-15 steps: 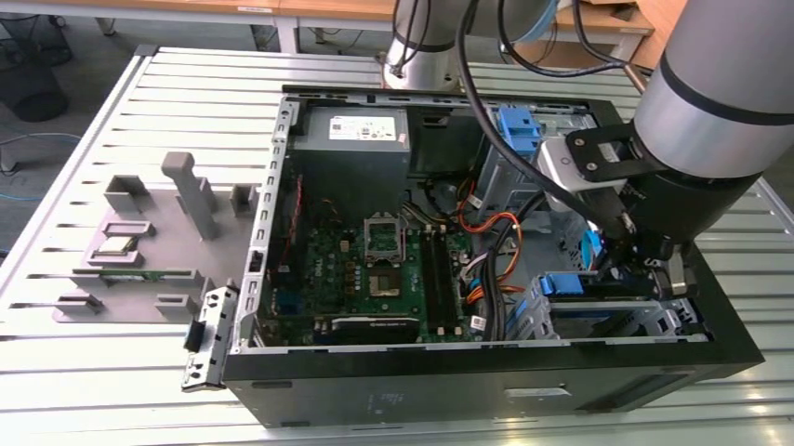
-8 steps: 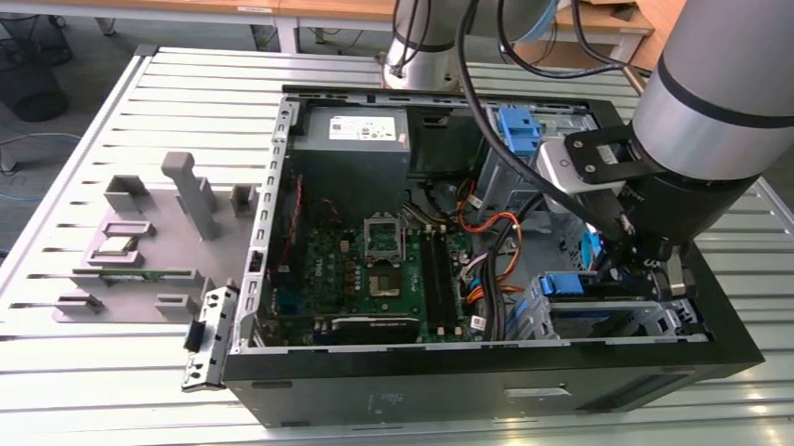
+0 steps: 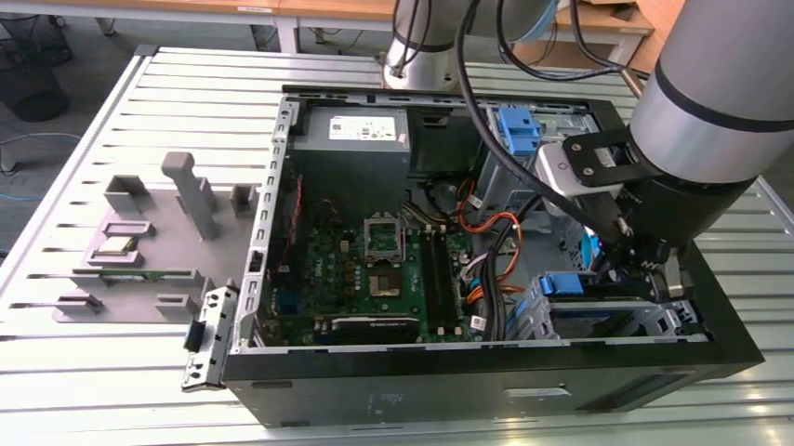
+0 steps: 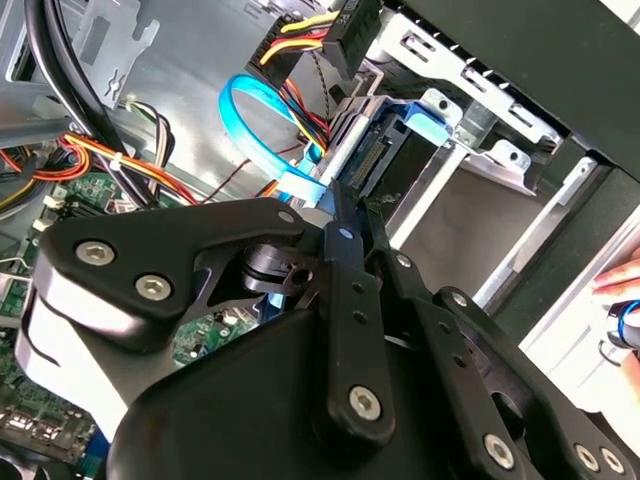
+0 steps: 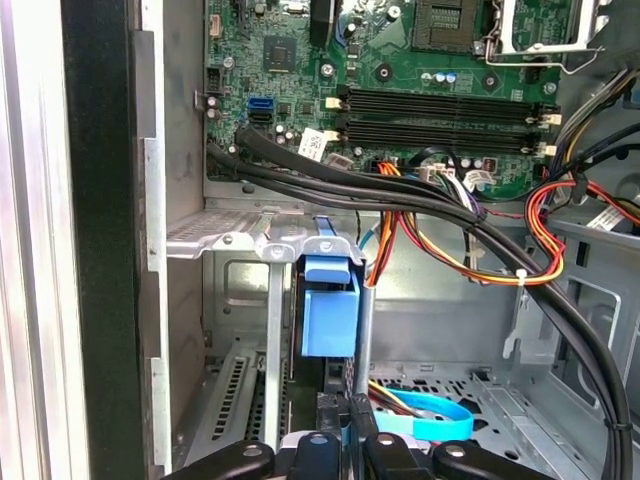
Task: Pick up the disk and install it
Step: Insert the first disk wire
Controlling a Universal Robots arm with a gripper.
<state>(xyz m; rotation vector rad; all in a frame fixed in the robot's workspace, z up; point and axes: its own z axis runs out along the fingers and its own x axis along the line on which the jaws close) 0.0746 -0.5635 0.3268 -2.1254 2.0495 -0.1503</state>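
Slatted metal table, wooden desks behind, grey floor

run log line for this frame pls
phase: install | gripper: at drive cage | disk: edge-on in cage slot, blue carrier showing | fingers: beside disk edge, grip unclear

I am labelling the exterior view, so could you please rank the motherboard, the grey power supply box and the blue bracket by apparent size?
1. motherboard
2. grey power supply box
3. blue bracket
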